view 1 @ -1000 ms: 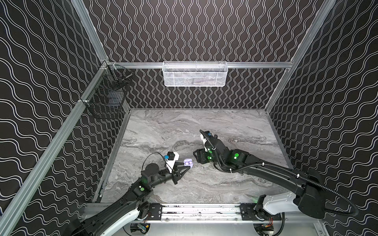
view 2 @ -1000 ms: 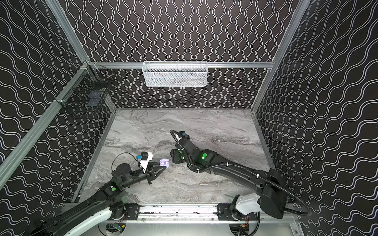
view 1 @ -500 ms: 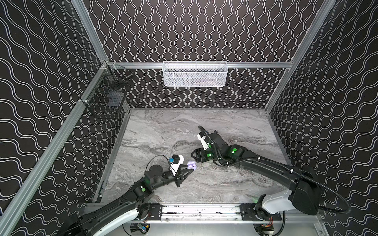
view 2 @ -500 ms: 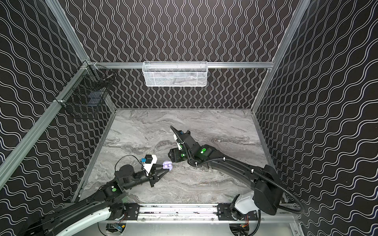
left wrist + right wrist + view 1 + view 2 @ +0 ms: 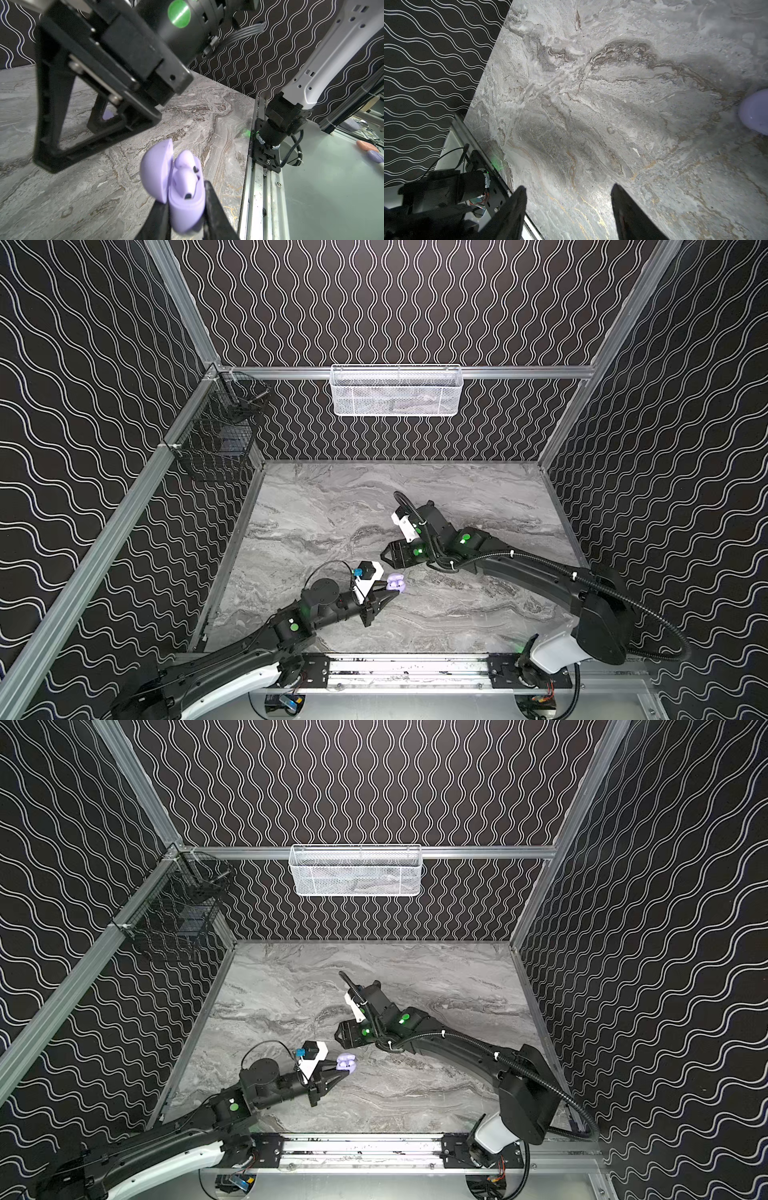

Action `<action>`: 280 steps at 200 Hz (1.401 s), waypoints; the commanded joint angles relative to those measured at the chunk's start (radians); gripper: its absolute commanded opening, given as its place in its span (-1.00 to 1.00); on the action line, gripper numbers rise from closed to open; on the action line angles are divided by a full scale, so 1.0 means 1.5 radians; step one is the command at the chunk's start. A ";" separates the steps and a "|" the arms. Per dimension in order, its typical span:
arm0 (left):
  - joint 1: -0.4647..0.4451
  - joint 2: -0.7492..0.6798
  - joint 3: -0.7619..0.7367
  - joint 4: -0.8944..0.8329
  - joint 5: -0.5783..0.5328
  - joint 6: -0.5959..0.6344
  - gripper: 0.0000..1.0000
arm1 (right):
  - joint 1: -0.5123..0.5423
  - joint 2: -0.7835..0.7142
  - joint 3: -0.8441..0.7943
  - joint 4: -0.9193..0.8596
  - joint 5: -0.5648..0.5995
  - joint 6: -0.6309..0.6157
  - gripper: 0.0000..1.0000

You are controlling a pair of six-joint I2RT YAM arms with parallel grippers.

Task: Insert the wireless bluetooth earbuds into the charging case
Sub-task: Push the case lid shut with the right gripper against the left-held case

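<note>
Left wrist view: left claw [image 5: 184, 195] grips the open charging case [image 5: 187, 214], two earbuds [image 5: 185, 176] apparently seated inside; right claw [image 5: 568, 188] stands wide, empty.

The charging case [image 5: 187, 209] is pale lavender, as are the earbuds [image 5: 184, 178], which carry small black spots. The table [image 5: 457, 497] is grey marble veined with brown; the walls [image 5: 374, 302] are black with white wavy lines.

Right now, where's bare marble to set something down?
Bare: far strip below the white basket; near patch between right arm and front rail. Crowded: the middle, where left gripper holds the lavender case beside right gripper.
</note>
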 commanded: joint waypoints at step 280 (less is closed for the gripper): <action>-0.027 -0.004 0.012 -0.020 -0.079 0.029 -0.65 | 0.002 0.002 -0.063 0.042 -0.124 0.012 0.30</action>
